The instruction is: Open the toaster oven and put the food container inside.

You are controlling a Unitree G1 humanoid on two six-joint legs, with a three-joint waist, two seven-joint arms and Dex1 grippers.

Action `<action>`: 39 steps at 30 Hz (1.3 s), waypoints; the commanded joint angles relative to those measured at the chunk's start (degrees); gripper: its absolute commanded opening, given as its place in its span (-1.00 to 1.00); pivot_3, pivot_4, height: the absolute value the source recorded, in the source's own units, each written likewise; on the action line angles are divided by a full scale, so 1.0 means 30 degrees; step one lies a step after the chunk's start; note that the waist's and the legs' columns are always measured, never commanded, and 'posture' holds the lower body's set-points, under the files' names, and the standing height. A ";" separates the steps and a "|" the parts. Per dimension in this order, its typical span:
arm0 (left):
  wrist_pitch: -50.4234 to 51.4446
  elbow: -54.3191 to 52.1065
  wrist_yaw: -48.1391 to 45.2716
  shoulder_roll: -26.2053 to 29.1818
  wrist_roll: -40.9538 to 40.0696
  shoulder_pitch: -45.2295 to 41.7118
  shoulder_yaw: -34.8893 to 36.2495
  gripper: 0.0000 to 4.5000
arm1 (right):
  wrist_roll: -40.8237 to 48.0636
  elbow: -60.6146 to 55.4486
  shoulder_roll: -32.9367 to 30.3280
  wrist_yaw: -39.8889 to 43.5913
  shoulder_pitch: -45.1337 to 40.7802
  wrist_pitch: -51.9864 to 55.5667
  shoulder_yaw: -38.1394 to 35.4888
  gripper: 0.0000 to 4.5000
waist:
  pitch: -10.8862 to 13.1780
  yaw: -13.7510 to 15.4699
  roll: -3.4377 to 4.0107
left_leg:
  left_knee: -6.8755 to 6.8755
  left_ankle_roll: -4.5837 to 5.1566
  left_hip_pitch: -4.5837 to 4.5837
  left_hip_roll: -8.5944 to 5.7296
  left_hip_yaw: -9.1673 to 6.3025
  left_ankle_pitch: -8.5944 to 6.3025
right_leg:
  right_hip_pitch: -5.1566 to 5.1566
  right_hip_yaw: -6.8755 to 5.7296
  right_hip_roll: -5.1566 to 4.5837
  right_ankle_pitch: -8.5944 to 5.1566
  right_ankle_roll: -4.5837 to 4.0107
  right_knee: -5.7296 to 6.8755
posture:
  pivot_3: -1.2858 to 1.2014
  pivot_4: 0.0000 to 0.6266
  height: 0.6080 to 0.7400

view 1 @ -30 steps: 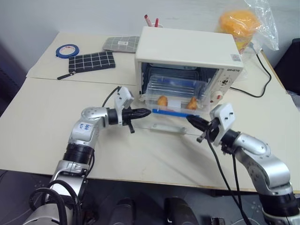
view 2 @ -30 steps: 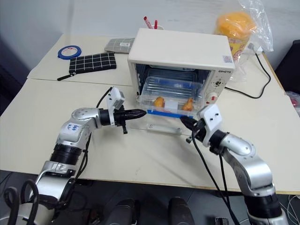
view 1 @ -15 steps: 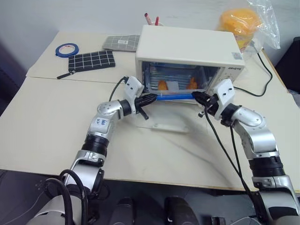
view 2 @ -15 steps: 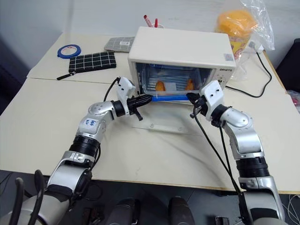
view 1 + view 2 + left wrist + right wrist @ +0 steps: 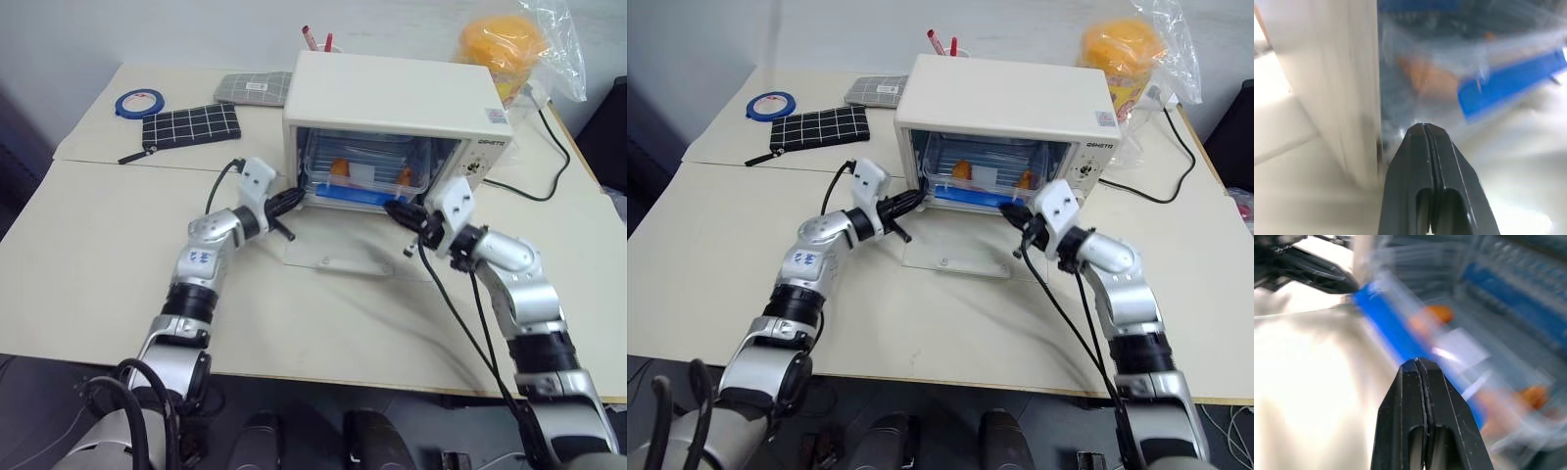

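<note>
This looks like an office or lab test bench, not a kitchen: a plain beige counter [image 5: 88, 255] against a bare wall. A toaster oven [image 5: 392, 108] shares it with blue tape [image 5: 140, 102], grid-print pouches [image 5: 191, 127] and a pen cup [image 5: 318, 43].

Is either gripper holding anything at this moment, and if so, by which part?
Nothing is held. The left gripper and right gripper are both shut on nothing, their tips at the near edge of the food container in the toaster oven.
</note>
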 commanded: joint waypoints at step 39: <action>0.2844 -0.8367 -0.7431 0.6657 -0.7185 0.6799 0.4824 0.99 | 0.5104 0.2292 0.0439 0.1428 -0.2259 0.0152 -0.3768 -1.00 | 0.0030 -0.0464 0.0074 | -0.0055 -0.0001 0.0187 0.0049 0.0090 -0.0017 | 0.0072 0.0113 0.0004 -0.0002 -0.0014 0.0056 | 0.03 -0.52 1.00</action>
